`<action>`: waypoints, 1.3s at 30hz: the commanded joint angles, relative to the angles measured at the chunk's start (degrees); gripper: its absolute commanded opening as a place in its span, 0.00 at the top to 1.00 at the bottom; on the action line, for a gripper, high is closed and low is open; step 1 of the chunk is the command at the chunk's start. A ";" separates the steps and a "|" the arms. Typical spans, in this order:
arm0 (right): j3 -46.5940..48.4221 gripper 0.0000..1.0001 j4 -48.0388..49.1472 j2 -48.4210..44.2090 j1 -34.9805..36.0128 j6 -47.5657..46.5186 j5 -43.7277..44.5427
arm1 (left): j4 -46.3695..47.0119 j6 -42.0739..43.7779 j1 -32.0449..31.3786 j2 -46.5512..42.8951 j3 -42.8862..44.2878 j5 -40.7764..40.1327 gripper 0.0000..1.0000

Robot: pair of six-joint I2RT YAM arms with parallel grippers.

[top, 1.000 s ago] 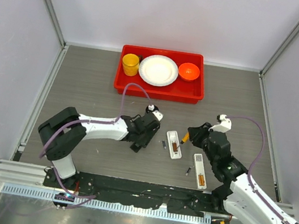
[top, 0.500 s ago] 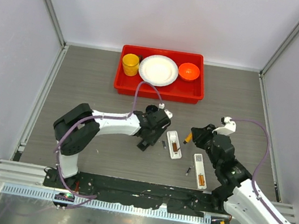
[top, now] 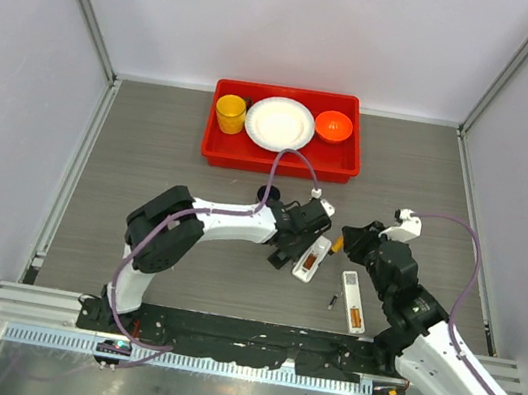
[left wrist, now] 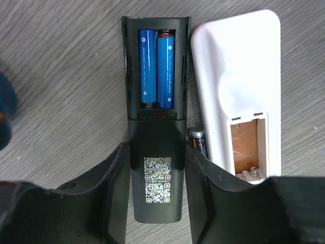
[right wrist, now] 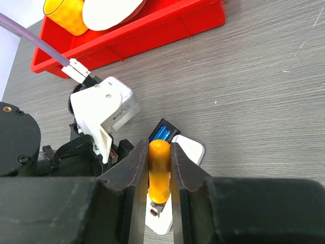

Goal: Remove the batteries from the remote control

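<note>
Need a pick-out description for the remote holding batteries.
Start at the red plastic tray and come toward the near edge. The black plastic remote control sits between the left fingers. Unlike the white plastic remote control beside it, its open bay holds two blue cylindrical batteries.

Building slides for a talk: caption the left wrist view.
Left gripper clamps the open black remote, two blue batteries inside; beside it, a white remote, bay empty.

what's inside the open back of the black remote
Two blue batteries lie side by side in the black remote, filling its compartment. The compartment floor beneath them is covered by the batteries.
</note>
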 commanded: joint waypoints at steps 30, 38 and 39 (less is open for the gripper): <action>2.06 0.99 1.92 1.76 -0.16 -0.28 1.80 | -0.72 10.46 -3.47 0.42 -3.59 -8.33 0.74; 1.97 0.99 4.65 5.01 -0.16 0.42 0.48 | -0.90 11.51 -2.94 -0.28 -5.44 -7.55 0.39; 1.97 0.99 5.00 5.45 -0.16 0.34 0.40 | -0.55 11.69 -2.59 -0.89 -6.40 -6.93 0.35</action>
